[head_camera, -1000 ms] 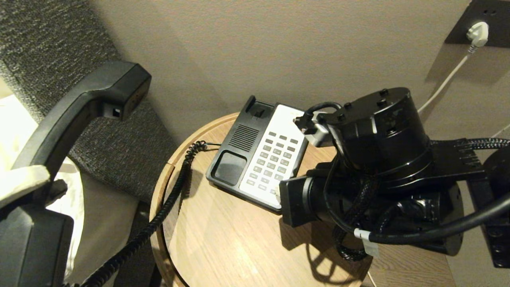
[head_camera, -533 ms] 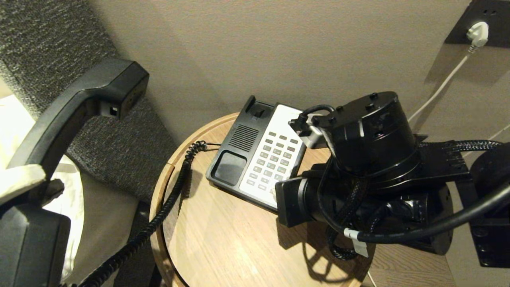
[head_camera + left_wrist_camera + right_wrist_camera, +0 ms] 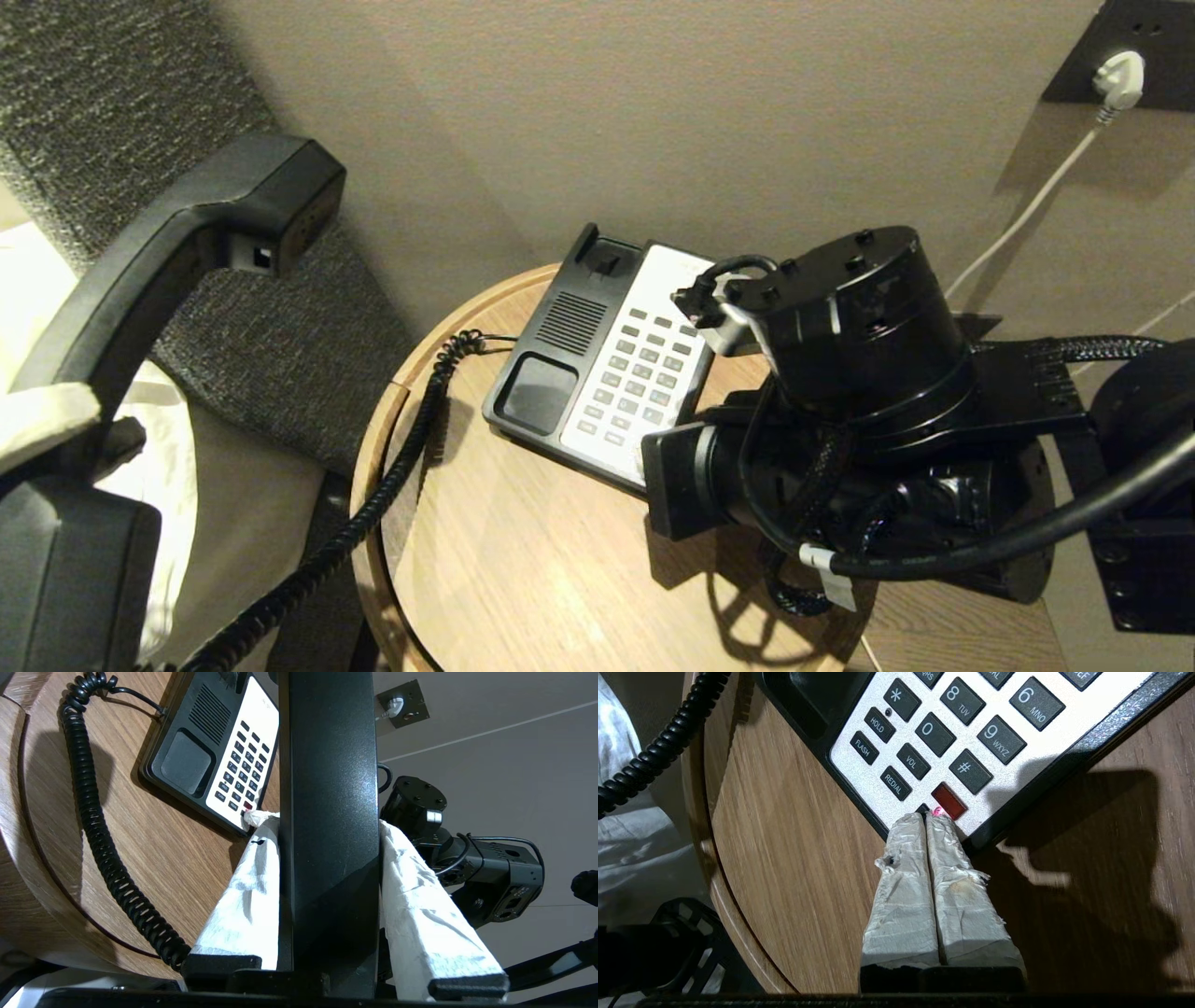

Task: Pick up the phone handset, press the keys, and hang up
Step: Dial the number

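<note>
Left gripper (image 3: pixel 327 826): clamped on the phone handset (image 3: pixel 177 243), its two white-wrapped fingers (image 3: pixel 238 905) pressed against either flank of the black receiver's shaft; the handset is held raised, off the base and out to the left of the round wooden table (image 3: pixel 523 569), its blocky upper end standing against the grey textured headboard (image 3: pixel 121 103).

Coiled cord (image 3: pixel 392 476): runs from the left edge of the phone base (image 3: pixel 597 364), across the table rim and down toward the handset's lower end; the join at the handset itself is not visible.

Phone base: sits at the back of the table near the wall; cradle recess empty; white keypad panel facing up.

Right gripper (image 3: pixel 930 814): both wrapped fingers pressed together with no gap, nothing between them; tips at the near corner of the keypad, beside the red key (image 3: pixel 948 801) and below the REDIAL key (image 3: pixel 895 783); whether the tips actually bear on the panel cannot be determined; in the head view the right arm's body covers this corner.

White plug (image 3: pixel 1118 79): seated in a dark wall socket at upper right, its lead trailing down the wall.
</note>
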Available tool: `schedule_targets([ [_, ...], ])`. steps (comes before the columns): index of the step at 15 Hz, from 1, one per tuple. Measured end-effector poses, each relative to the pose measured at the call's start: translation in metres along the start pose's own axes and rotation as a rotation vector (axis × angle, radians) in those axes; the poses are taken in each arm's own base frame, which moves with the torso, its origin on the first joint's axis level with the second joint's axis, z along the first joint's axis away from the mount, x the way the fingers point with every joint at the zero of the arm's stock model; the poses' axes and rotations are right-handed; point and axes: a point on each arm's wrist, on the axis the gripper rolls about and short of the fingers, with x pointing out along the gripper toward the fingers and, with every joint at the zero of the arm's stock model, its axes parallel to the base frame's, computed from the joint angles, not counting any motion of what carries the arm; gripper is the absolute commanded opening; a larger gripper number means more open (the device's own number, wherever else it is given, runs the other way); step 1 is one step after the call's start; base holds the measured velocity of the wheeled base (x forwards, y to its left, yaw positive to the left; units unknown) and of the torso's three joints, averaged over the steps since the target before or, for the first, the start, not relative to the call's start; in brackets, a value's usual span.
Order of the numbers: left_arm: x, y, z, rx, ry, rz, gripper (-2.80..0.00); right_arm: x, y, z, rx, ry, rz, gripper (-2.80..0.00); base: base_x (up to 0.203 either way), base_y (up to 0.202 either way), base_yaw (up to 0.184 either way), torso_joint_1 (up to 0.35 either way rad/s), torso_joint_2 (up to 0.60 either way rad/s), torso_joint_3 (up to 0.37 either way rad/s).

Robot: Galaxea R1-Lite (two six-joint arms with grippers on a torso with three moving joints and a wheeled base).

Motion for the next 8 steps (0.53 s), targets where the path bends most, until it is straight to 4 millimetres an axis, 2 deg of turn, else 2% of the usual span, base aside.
schedule_targets([
  [4,-0.001,0.0,0.0,0.0,-0.002,-0.002,-2.8,0.0,0.0,0.001,0.0,-0.001,-0.001,-2.8,0.0,0.0,0.0,0.0,0.0,0.0],
  [8,-0.001,0.001,-0.001,0.001,0.004,0.002,-2.8,-0.01,-0.001,0.004,0.004,-0.014,0.002,-2.8,0.0,0.0,0.0,0.0,0.0,0.0],
])
